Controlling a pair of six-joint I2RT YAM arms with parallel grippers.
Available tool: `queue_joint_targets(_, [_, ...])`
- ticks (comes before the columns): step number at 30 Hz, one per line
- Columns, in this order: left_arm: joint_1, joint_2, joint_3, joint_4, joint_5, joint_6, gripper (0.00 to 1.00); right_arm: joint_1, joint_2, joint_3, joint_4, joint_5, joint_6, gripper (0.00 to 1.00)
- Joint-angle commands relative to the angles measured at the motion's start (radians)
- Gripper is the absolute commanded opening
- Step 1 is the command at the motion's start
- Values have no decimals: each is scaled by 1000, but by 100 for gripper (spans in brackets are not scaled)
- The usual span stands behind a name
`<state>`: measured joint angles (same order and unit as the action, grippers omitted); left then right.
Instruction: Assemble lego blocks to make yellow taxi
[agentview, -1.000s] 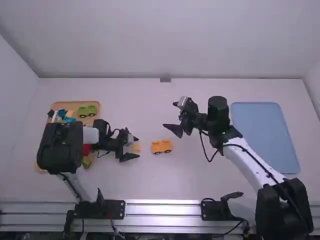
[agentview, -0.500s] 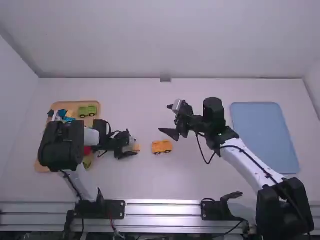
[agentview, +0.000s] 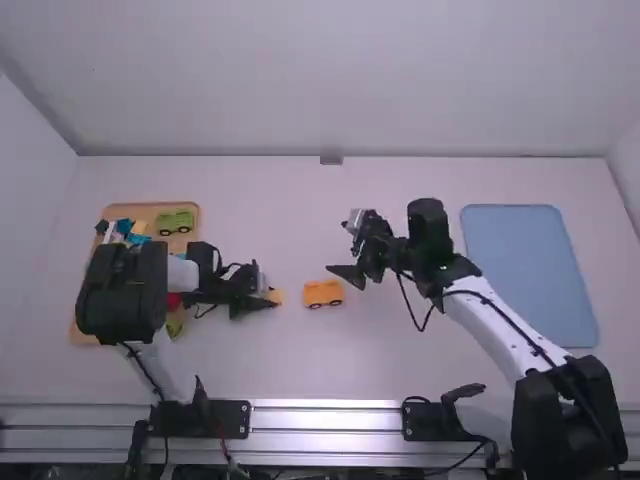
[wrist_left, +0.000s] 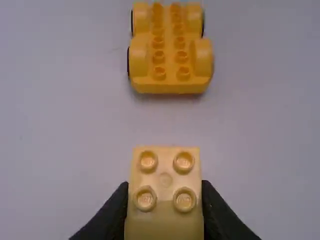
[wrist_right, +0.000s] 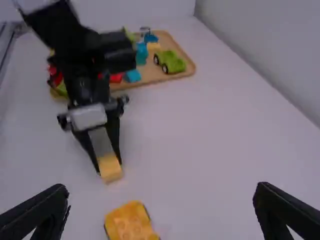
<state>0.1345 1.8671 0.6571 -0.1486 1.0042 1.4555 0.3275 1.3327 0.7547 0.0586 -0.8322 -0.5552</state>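
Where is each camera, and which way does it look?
High: fixed above and behind, looking forward and down at the table; left arm and right arm show.
Left wrist: on that arm, looking down; left gripper holds pale yellow block, yellow wheeled base beyond.
Right wrist: on that arm, looking across toward wooden tray; open right gripper at bottom edge.
Both wrist views share the block and base.
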Motion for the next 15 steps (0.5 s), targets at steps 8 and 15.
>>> queue_joint_targets(8, [-109,-362,5,-150,68,-34,8,-47,177,-9,50,-205,-301,99])
queue_joint_targets(15, [-289,-395,3,33,-103,-409,8,-39,460,18,68,-299,-545,99])
